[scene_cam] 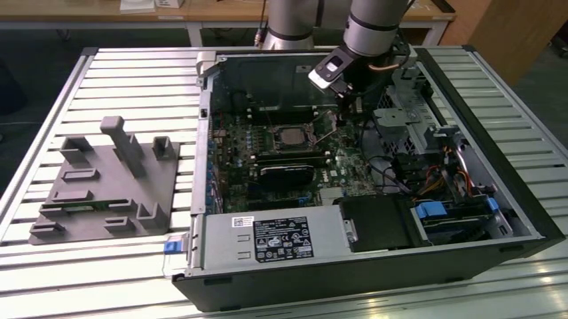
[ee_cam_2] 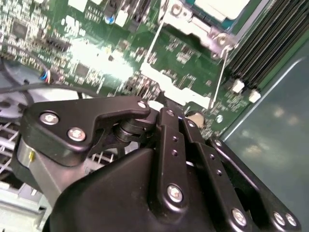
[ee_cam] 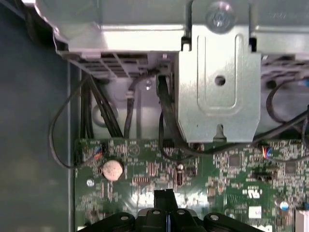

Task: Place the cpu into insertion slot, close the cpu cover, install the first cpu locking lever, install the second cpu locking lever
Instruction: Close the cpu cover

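The open computer case (scene_cam: 479, 133) lies on the table. On its green motherboard the insertion slot (scene_cam: 274, 135) holds the pale grey cpu (scene_cam: 291, 135) (ee_cam_2: 223, 6). In the second wrist view the silver cpu cover (ee_cam_2: 193, 22) stands open, away from the chip. The open cover's two thin sides reach out from the socket. My gripper (scene_cam: 348, 106) (ee_cam_2: 171, 112) (ee_cam: 166, 195) hangs low over the board, just to the exterior view's right of the socket. Its black fingers are pressed together, tips close to the cover's free edge. They pinch nothing.
A grey fixture block (scene_cam: 106, 179) sits on the slatted table at the exterior view's left. Inside the case are the labelled power supply (scene_cam: 275, 239), a black heatsink (scene_cam: 288, 174), a metal drive cage (scene_cam: 408, 126) (ee_cam: 217, 92), cables and a blue-tabbed bay (scene_cam: 439, 212). Memory slots (ee_cam_2: 270, 48) flank the socket.
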{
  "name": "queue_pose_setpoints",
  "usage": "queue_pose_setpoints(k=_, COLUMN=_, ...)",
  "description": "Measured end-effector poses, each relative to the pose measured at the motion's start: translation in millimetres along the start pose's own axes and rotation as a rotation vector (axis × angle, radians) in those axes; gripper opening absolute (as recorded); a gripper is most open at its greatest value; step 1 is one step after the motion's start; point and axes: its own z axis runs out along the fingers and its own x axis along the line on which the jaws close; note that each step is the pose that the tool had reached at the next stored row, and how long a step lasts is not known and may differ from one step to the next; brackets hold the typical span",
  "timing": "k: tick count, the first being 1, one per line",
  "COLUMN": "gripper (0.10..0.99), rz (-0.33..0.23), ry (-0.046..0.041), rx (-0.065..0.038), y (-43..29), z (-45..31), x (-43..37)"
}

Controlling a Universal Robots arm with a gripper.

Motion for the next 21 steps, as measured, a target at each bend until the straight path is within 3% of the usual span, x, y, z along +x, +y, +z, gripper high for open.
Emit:
queue_pose_setpoints(k=2, gripper=0.106, rz=0.0, ry=-0.0002, rx=0.029, y=0.6, z=0.1, x=0.0)
queue_pose_setpoints(k=3, gripper=0.106, rz=0.0, ry=-0.0003, rx=0.038, y=0.7, z=0.2, x=0.0)
queue_pose_setpoints(k=10, gripper=0.106, rz=0.0, ry=-0.0003, rx=0.036, y=-2.0, z=0.3, x=0.0)
queue_pose_setpoints(k=21, gripper=0.106, rz=0.0, ry=0.0003, rx=0.011, y=-35.5, z=1.7, x=0.1)
